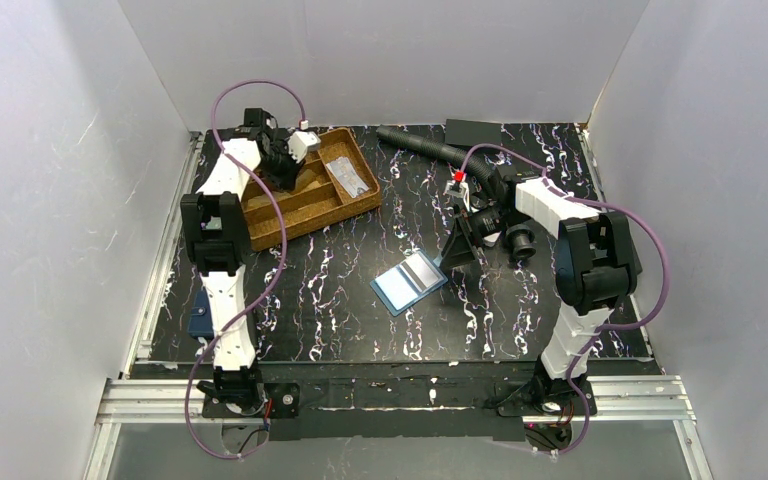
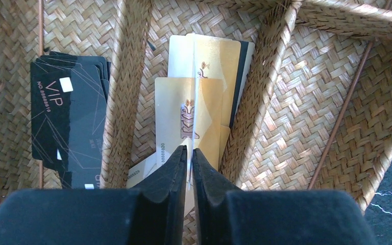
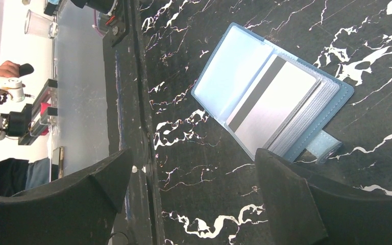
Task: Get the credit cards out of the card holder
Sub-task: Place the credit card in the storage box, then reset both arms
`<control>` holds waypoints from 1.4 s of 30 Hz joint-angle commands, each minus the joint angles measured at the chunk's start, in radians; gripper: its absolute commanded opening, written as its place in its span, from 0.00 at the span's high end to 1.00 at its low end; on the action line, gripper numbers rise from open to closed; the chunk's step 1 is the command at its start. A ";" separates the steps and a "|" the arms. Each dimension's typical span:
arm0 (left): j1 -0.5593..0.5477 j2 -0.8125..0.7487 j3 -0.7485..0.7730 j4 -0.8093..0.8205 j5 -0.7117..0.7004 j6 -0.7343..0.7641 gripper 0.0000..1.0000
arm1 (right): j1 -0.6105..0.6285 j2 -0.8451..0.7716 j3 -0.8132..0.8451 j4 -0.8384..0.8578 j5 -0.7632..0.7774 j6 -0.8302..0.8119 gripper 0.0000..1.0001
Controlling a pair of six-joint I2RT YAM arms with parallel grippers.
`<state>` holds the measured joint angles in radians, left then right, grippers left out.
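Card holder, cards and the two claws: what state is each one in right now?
Card holder: open, flat on the table.
Silver card: in the holder, stripe side up.
Left gripper: shut on a gold card, on edge over the basket.
Right gripper: open, empty, beside the holder.
Black VIP cards: stacked in one basket compartment.
Gold cards: piled in the next compartment.

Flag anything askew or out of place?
Minor only. One gold card stands on edge, pinched in the left fingers over the middle compartment of the tray; the gold cards below lie flat but fanned unevenly. The holder lies open, skewed on the table, a silver card still in it. Nothing spilled or damaged.
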<state>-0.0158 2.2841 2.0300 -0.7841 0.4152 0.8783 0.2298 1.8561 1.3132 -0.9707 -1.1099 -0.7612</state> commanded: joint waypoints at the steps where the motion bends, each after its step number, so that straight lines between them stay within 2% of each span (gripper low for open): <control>1: -0.001 0.009 0.035 -0.006 0.032 -0.010 0.88 | -0.001 0.014 0.038 -0.027 -0.028 -0.025 0.02; 13: -0.001 0.003 0.037 0.040 -0.021 -0.080 0.85 | -0.001 0.015 0.040 -0.036 -0.033 -0.033 0.02; 24: -0.001 -0.022 0.034 0.100 0.048 -0.215 0.84 | -0.002 0.017 0.044 -0.051 -0.033 -0.046 0.02; 26: -0.001 -0.062 0.000 0.125 0.059 -0.254 0.84 | -0.001 0.016 0.048 -0.057 -0.029 -0.052 0.02; 29: 0.002 -0.184 -0.128 0.259 0.056 -0.330 0.82 | -0.001 0.009 0.056 -0.067 -0.017 -0.065 0.01; 30: 0.002 -0.234 -0.191 0.321 0.056 -0.374 0.79 | -0.002 0.004 0.055 -0.066 -0.012 -0.067 0.02; 33: 0.007 -0.424 -0.397 0.532 0.018 -0.529 0.62 | -0.008 -0.014 0.051 -0.054 0.016 -0.067 0.02; 36: 0.014 -0.627 -0.599 0.700 -0.022 -0.714 0.39 | -0.022 -0.038 0.040 -0.030 0.045 -0.064 0.02; 38: 0.042 -0.756 -0.729 0.773 0.005 -0.837 0.31 | -0.038 -0.063 0.027 -0.003 0.080 -0.067 0.02; 41: 0.088 -0.942 -0.897 0.853 0.099 -1.047 0.06 | -0.067 -0.121 -0.012 0.061 0.130 -0.049 0.02; 42: 0.096 -0.984 -0.944 0.854 0.137 -1.115 0.03 | -0.074 -0.142 -0.029 0.091 0.149 -0.032 0.02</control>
<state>0.0269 1.4708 1.2438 -0.0788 0.4362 0.1043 0.1917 1.8275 1.3174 -0.9668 -1.0294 -0.8089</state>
